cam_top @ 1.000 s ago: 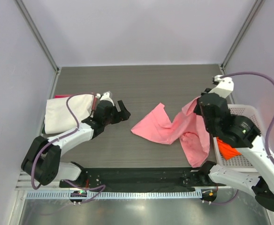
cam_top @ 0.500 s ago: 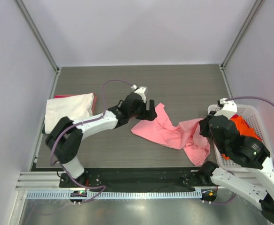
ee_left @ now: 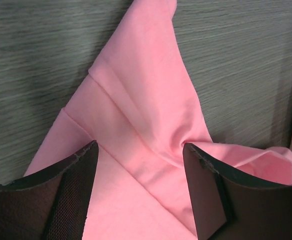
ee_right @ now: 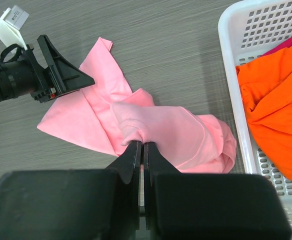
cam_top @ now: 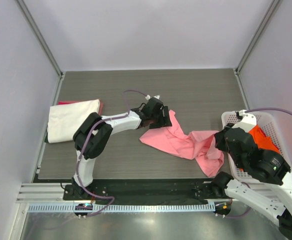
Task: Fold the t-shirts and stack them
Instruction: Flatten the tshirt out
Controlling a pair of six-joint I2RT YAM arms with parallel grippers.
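Table (cam_top: 196,90): dark grey wood-grain top, matte, fills the centre. Back wall (cam_top: 151,35) at 12 o'clock, left wall (cam_top: 11,100) at 9, right wall (cam_top: 286,75) at 3; all plain pale lavender-white panels. Grey metal posts at 11 (cam_top: 41,37) and 1 (cam_top: 256,36). Black strip (cam_top: 146,189), perforated rail (cam_top: 136,207) and brushed metal sheet (cam_top: 151,227) at 6. Light even, diffuse.

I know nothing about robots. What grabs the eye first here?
A crumpled light pink cotton t-shirt sprawls mid-table; the right gripper pinches a bunch of it, while the left gripper hangs open over its far corner. A bright orange t-shirt lies in the white plastic mesh basket at right, and a folded cream-white t-shirt lies at left.
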